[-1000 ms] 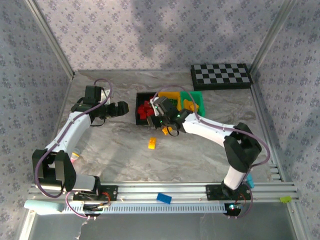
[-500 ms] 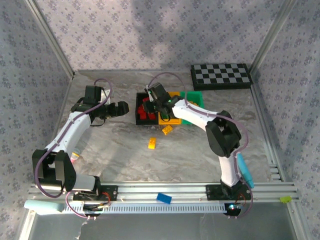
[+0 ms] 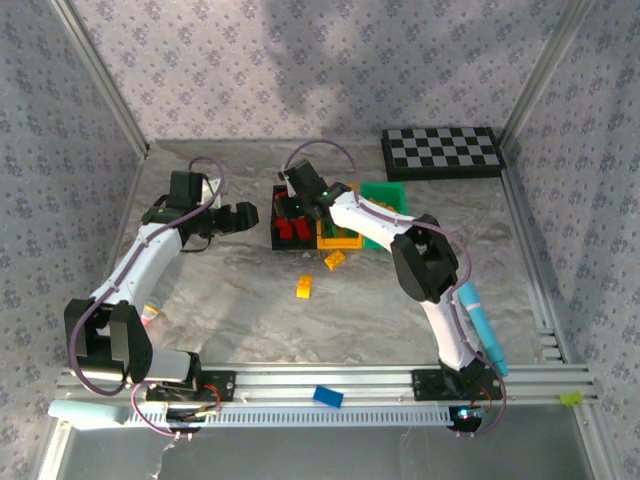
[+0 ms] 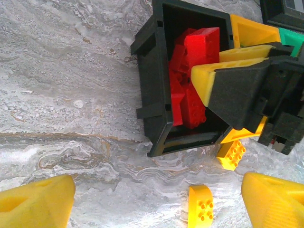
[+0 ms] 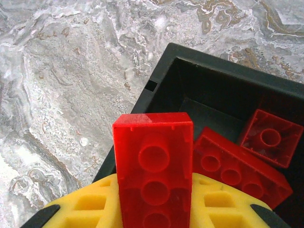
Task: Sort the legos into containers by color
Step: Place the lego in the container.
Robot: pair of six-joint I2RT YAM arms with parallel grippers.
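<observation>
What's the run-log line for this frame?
right gripper shut on red brick over black bin | left gripper open, beside bin | yellow bricks loose on table

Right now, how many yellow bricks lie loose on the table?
2. One yellow brick lies just in front of the yellow-orange bin; the second yellow brick lies apart from it, closer to the arm bases. The right arm may hide others.

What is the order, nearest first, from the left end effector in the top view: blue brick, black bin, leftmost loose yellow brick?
1. black bin, beside the left end effector.
2. leftmost loose yellow brick, on the table.
3. blue brick, on the front rail.
</observation>
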